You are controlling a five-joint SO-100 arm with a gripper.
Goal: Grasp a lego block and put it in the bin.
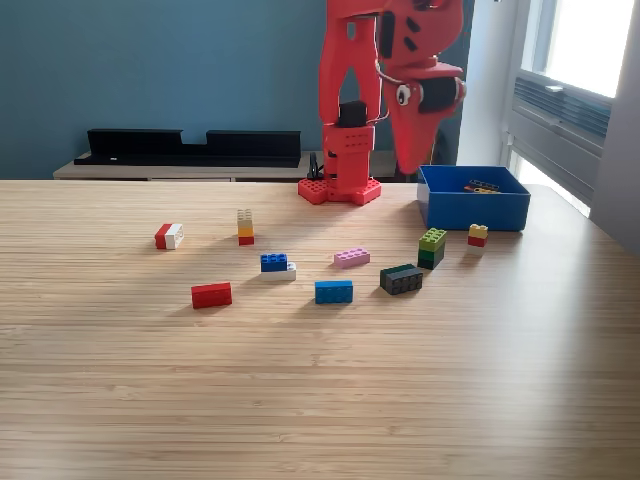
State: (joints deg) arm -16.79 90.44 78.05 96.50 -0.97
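The blue bin (474,212) stands at the back right of the table, with a few small blocks (483,186) inside. The red arm rises from its base (340,188), and its gripper (413,160) points down just left of the bin. The fingers look closed together with nothing between them. Several lego blocks lie loose on the table: a red-and-white one (169,236), a yellow-orange-red stack (245,227), a blue-on-white one (277,266), a red one (211,295), a blue one (333,291), a pink one (351,257), a black one (401,278), a green stack (432,247) and a yellow-red one (478,234).
A black shelf unit (190,146) runs along the blue wall behind the wooden table (320,400). A window and a radiator (560,110) are at the exterior view's right.
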